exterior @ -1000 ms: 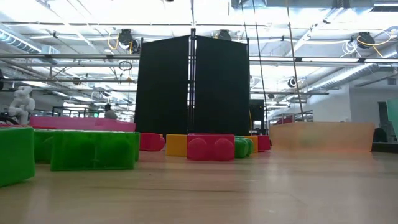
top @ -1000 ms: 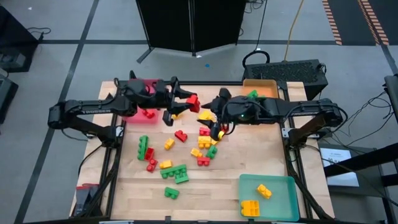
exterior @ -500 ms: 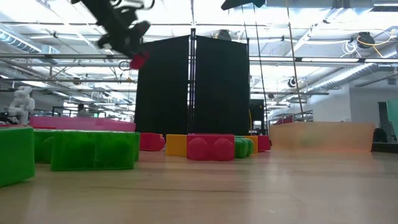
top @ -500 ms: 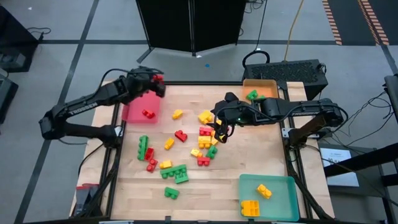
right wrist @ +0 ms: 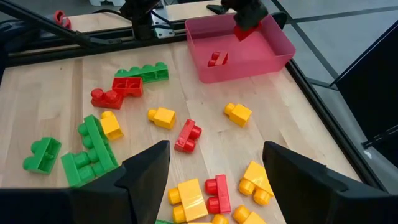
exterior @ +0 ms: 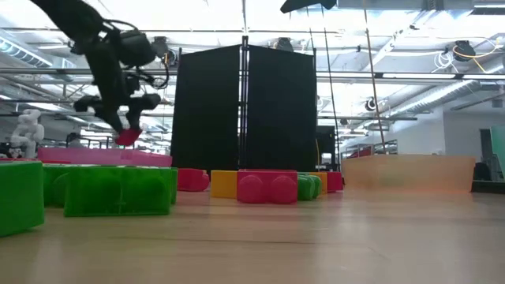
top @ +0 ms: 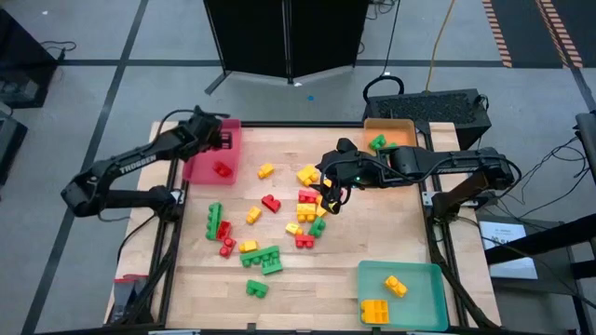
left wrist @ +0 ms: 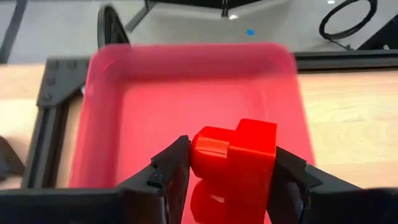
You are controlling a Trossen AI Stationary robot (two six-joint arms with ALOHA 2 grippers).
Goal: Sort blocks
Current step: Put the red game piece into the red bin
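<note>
Currently a red block (left wrist: 235,163) sits clamped between the two fingers of the left gripper (left wrist: 230,177), held in the air above the red tray (left wrist: 106,106) at the table's far left corner. Low view shows the same block (exterior: 126,136) hanging under the gripper (exterior: 125,130), above the tray's pink rim (exterior: 95,157). One more red block (top: 222,168) lies inside that tray already. Most blocks are still loose on the wooden table (top: 391,233): a mixed cluster of yellow, red and green blocks (top: 307,212) near the middle, a single yellow block (top: 266,170) and a red block (top: 271,203) beside it toward the tray, and a green and red group (top: 220,228) nearer the left front, with a green block (top: 257,288) alone toward the front edge. Right gripper (top: 329,198) hovers over the middle cluster, its fingers (right wrist: 146,165) spread apart and holding nothing. An orange tray (top: 402,135) at the far right corner holds a green block (top: 377,142). A teal tray (top: 424,296) at the near right corner holds two yellow blocks (top: 384,300). Beyond the table stands a black panel (exterior: 245,110).
</note>
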